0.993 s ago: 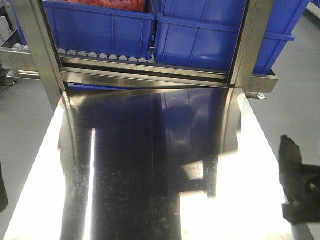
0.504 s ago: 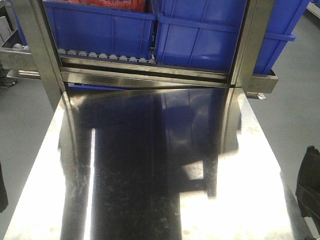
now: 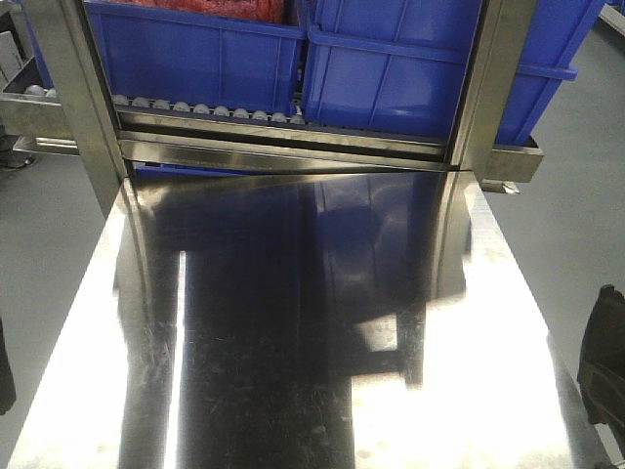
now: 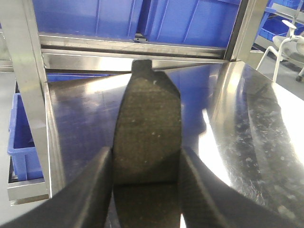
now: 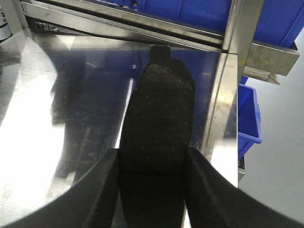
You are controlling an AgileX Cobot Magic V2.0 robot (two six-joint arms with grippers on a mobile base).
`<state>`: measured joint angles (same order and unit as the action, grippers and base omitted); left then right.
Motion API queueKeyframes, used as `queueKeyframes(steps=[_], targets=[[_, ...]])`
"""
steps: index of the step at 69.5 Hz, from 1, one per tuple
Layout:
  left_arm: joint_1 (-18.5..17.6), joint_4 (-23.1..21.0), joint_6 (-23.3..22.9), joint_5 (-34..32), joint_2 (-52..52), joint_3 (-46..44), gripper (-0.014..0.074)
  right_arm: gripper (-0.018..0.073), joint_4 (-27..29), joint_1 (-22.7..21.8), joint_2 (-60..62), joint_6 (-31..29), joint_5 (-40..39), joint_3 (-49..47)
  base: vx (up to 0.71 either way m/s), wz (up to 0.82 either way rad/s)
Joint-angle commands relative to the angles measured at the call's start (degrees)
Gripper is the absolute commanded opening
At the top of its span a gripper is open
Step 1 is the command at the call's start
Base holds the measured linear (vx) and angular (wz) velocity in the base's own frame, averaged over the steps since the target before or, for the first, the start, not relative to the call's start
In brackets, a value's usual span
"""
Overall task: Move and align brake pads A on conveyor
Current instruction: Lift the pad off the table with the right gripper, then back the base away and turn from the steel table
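Steel table [image 3: 293,391]: shiny top, reflecting the rack behind it. Steel rack frame [image 3: 293,147] runs across the far edge. Two blue bins [image 3: 195,49] sit side by side on it, on a row of small rollers [image 3: 205,109].

Front view: dark bit of the right arm [image 3: 604,362] at the right edge, just off the table's side. No pad can be made out there.

Left tool [image 4: 146,159]: closed and empty. The fingers stick out forward, toward the rack. They don't touch the table.

Right tool [image 5: 152,159]: also closed and empty. Its fingers are just off the table's right side, pointing at the rack. They don't touch the table either.
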<state>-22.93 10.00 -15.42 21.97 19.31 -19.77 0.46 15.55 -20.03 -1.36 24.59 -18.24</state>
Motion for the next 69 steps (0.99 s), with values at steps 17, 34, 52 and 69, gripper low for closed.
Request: queueKeyframes(steps=[17,34,52,69], targets=[[-0.36,0.29,-0.11,-5.59,0.33,-1.68,0.0073,-0.0003,-0.46,-0.11,-0.27,-0.19,-5.80,-1.82,0.00,0.00],[-0.36,0.29,-0.11,-5.59,0.33,-1.68,0.0073,-0.0003,-0.46,-0.11,-0.27,-0.19,-5.80,-1.82,0.00,0.00],[-0.36,0.29,-0.11,-5.59,0.33,-1.68,0.0073,-0.0003,-0.46,-0.11,-0.27,-0.19,-5.80,-1.82,0.00,0.01],[-0.36,0.29,-0.11,-5.59,0.33,-1.68,0.0073,-0.0003,-0.46,-0.11,-0.27,-0.19,-5.80,-1.82,-0.05,0.05]])
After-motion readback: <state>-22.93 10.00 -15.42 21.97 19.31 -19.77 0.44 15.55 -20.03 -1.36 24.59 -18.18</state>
